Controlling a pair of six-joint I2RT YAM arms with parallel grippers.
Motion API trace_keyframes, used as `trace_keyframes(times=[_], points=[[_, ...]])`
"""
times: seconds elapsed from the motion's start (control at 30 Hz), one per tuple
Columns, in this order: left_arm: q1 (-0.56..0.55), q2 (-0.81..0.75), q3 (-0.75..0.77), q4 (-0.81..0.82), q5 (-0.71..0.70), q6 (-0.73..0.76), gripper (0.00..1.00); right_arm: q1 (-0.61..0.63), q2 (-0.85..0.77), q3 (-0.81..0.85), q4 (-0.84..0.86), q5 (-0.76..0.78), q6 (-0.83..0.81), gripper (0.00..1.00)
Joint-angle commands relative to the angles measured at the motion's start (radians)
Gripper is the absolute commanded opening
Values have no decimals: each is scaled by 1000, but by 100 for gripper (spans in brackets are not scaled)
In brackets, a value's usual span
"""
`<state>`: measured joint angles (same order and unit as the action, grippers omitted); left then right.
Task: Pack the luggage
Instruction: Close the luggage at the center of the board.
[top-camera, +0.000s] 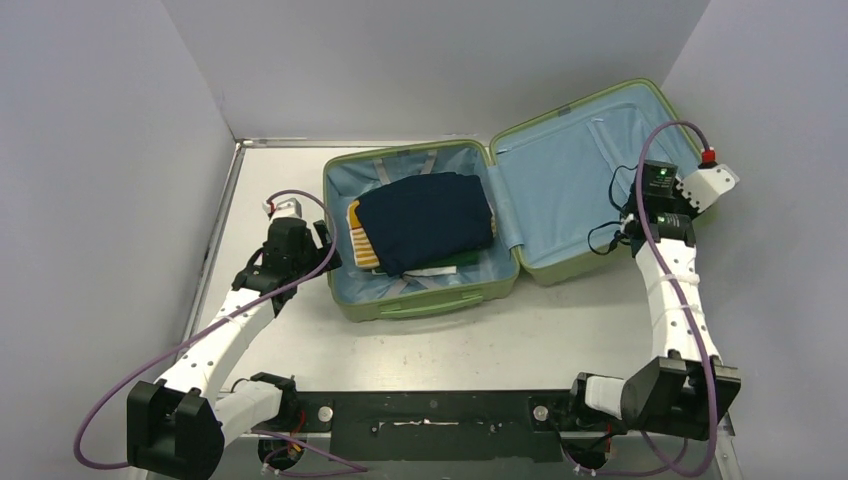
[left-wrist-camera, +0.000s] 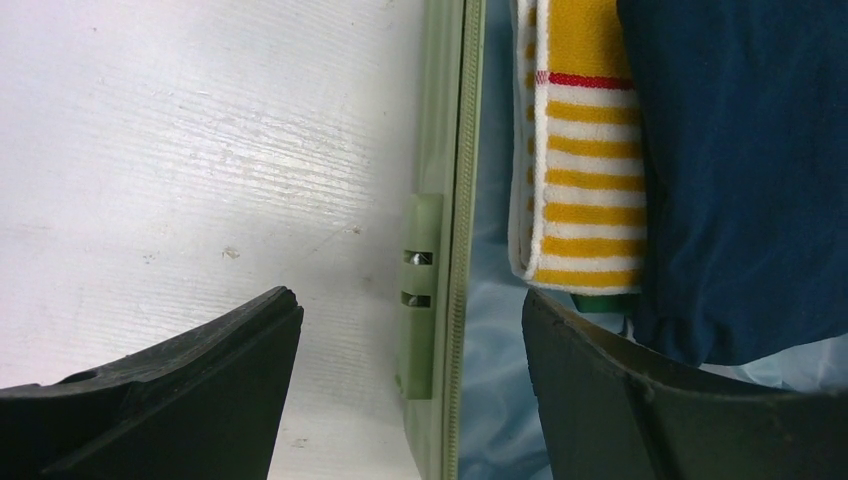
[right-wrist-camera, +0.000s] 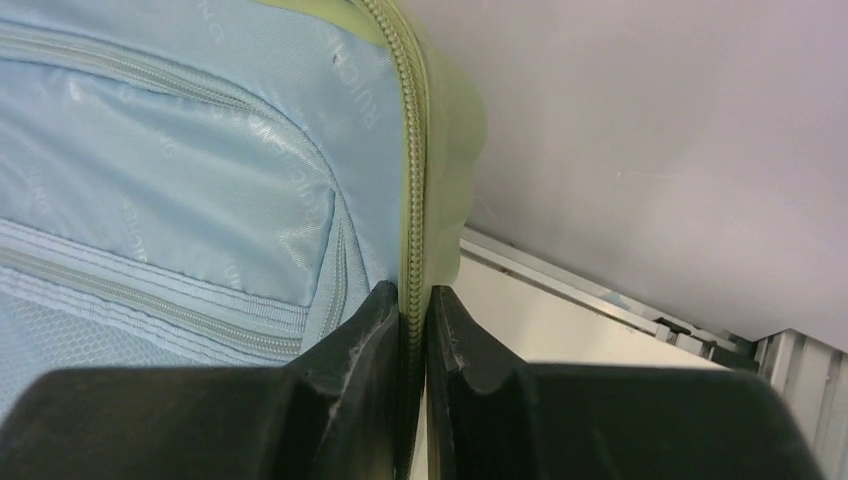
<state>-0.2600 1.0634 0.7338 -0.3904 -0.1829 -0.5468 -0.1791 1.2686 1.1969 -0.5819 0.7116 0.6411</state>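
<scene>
The suitcase (top-camera: 440, 303) lies open on the table (top-camera: 560, 330). The left end effector (left-wrist-camera: 410, 300) is spread wide over its left wall. The right end effector (right-wrist-camera: 415, 300) pinches the lid (top-camera: 590, 190) by its zipper edge. The lining (right-wrist-camera: 150, 150) has tiny letters, too blurry to read.

Navy garment (top-camera: 425, 220) covers most of the striped cloth (top-camera: 359, 236) and a green item (top-camera: 464, 262); only their edges show. White strip (top-camera: 432, 271) beneath: too small to identify. Top view: right pincer (right-wrist-camera: 412, 300) fingertips cannot be made out. Left wrist view crops the luggage (left-wrist-camera: 436, 120) at rim and lining.
</scene>
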Motion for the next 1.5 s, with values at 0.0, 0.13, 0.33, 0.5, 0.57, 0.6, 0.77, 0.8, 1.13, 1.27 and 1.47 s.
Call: trace_keyframes(times=[0.0, 0.13, 0.33, 0.5, 0.57, 0.6, 0.77, 0.8, 1.13, 1.27, 1.47], points=[[6, -11, 11, 56, -15, -12, 78, 122, -144, -5, 154, 15, -79, 0], [5, -1, 20, 73, 14, -26, 78, 213, -235, -54, 203, 66, -175, 0], [-18, 26, 91, 105, 181, -134, 78, 331, -349, -119, 250, 126, -280, 0], [-119, 43, 217, 143, 197, -187, 78, 388, -413, -145, 307, 150, -372, 0], [-158, 65, 275, 157, 193, -209, 78, 405, -435, -155, 345, 136, -413, 0], [-177, 79, 303, 164, 192, -219, 78, 413, -447, -163, 369, 127, -434, 0], [-247, 172, 448, 192, 218, -263, 79, 455, -487, -183, 458, 69, -533, 0], [-257, 188, 474, 198, 221, -270, 79, 461, -497, -189, 483, 52, -553, 0], [-344, 346, 692, 311, 305, -367, 82, 537, -491, -125, 518, -93, -654, 0], [-380, 412, 774, 345, 315, -398, 83, 570, -472, -93, 521, -157, -711, 0], [-427, 479, 868, 428, 324, -432, 87, 609, -441, -42, 504, -288, -760, 0]])
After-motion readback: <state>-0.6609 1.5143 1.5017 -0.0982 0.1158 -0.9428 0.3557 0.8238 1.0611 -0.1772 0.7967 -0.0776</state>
